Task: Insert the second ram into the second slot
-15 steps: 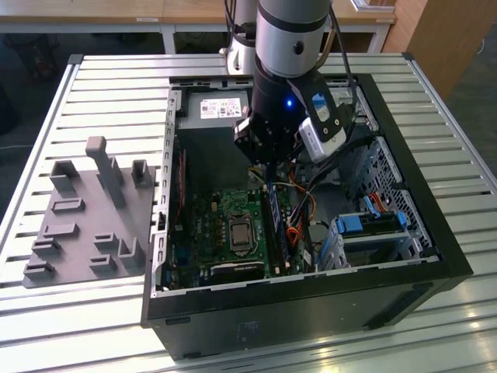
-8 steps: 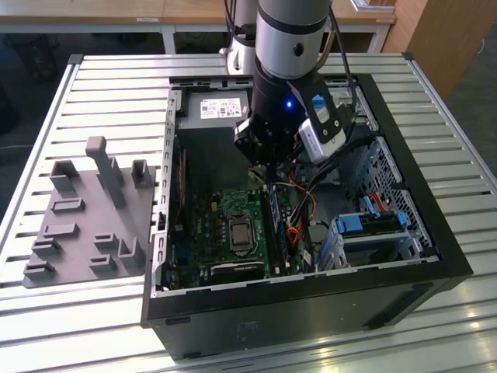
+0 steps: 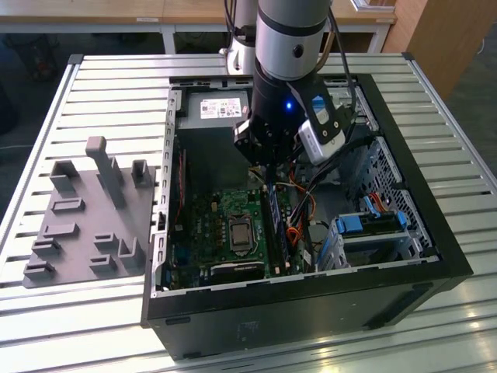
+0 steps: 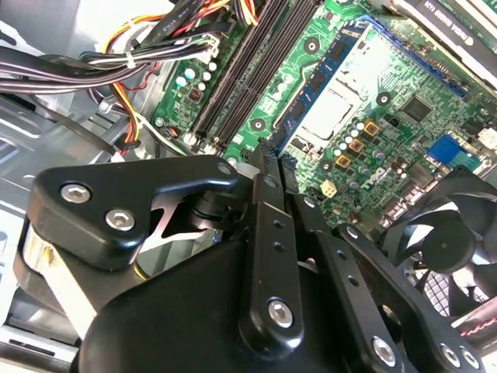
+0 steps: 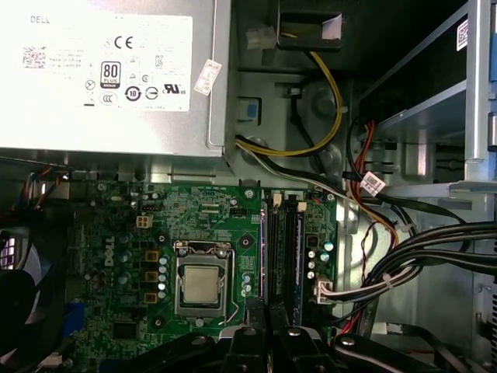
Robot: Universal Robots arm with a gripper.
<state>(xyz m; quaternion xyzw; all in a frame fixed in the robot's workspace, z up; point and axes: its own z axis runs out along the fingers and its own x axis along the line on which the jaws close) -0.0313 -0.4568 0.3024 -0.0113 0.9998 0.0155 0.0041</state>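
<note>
- Evidently awaiting insertion, with full seating not yet confirmed.
- Jaws drawn together, apparently pinching the second ram (image 4: 311,88).
- Held on edge above the slots just beside the processor socket (image 3: 241,233), on the exterior view's right, inside the computer case (image 3: 295,311).
- Calls for square alignment and even downward pressure.

Setting, exterior view. The worktop (image 3: 101,93) is built of pale ribbed metal slats running across, framed by rails at its edges; even overhead light leaves soft glare on the nearest slats. Behind it stands a wood-topped table (image 3: 93,12) on white legs. A wooden panel (image 3: 450,39) rises at the exterior view's right, above grey floor (image 3: 483,116).
</note>
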